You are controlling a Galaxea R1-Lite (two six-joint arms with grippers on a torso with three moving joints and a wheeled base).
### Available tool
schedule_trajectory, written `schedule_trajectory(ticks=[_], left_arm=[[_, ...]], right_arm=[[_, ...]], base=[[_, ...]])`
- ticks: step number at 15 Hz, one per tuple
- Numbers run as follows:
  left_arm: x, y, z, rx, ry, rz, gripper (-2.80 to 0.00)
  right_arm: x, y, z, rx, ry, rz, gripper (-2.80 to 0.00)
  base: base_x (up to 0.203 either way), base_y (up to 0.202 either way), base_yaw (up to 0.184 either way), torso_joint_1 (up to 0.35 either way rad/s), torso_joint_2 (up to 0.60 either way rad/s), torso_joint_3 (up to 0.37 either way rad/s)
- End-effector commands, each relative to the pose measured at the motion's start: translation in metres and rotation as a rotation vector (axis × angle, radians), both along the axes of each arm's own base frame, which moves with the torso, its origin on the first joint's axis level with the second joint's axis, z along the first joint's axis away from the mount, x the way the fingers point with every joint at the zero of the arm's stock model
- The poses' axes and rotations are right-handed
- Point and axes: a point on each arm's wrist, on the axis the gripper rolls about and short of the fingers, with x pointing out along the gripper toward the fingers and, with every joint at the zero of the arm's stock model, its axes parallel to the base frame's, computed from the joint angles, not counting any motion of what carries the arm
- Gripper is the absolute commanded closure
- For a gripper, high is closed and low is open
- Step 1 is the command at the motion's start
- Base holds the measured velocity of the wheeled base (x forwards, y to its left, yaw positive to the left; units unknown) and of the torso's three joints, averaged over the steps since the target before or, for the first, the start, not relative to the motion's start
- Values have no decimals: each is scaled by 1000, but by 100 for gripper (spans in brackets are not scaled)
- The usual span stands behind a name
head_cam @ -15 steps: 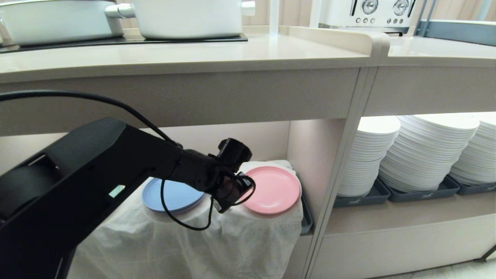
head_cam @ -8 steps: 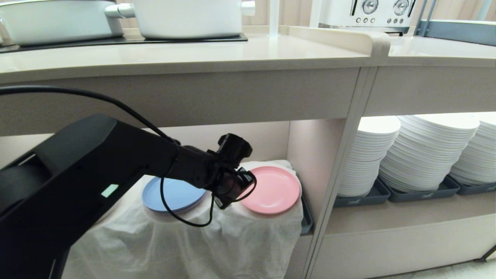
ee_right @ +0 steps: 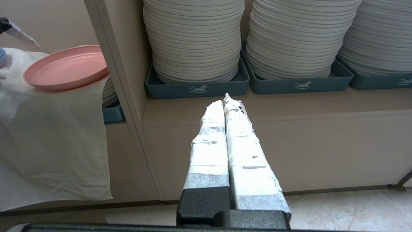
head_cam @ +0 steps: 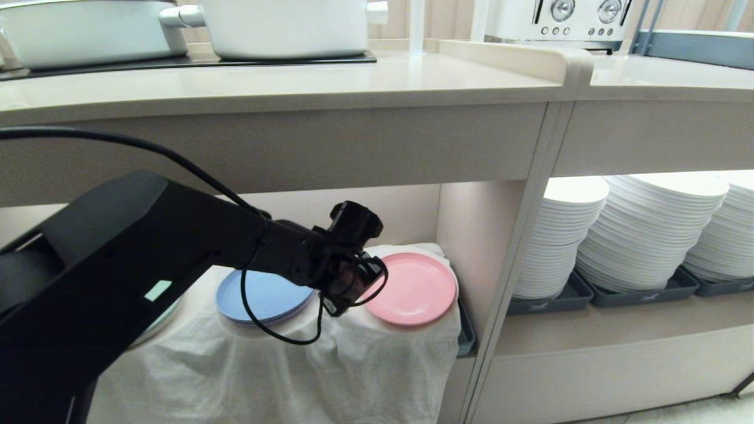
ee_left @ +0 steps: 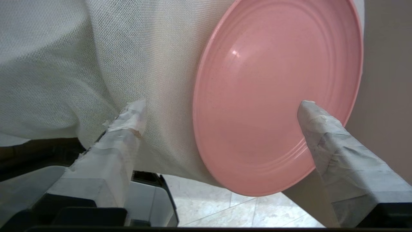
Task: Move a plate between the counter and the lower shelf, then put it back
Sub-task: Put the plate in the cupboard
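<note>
At centre frame the left pincer [head_cam: 360,281] hangs released beside the pink plate [head_cam: 415,288] on the cloth-draped lower shelf [head_cam: 283,353]; closing here risks pinching the cloth [ee_left: 80,64] or sliding the plate off.

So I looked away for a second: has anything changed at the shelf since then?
The left gripper has lifted slightly beside the pink plate, jaws open, gripping nothing. The plate, the blue plate and the white cloth lie as before on the lower shelf.
</note>
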Motion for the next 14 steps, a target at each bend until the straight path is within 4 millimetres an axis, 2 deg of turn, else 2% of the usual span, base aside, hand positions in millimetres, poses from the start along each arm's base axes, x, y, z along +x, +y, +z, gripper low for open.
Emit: schedule_trajectory(ticks=[1, 7, 14], left_arm=[[-1, 1, 2, -4, -1, 6, 0], [-4, 3, 5, 1, -1, 5, 0], [-22, 15, -4, 47, 55, 10, 0]], right_arm=[[0, 0, 0, 0, 0, 0, 0], [0, 0, 0, -1, 1, 0, 0], [0, 0, 0, -1, 1, 0, 0]], base=[[0, 0, 0, 0, 0, 0], [0, 0, 0, 0, 0, 0], [0, 0, 0, 0, 0, 0]])
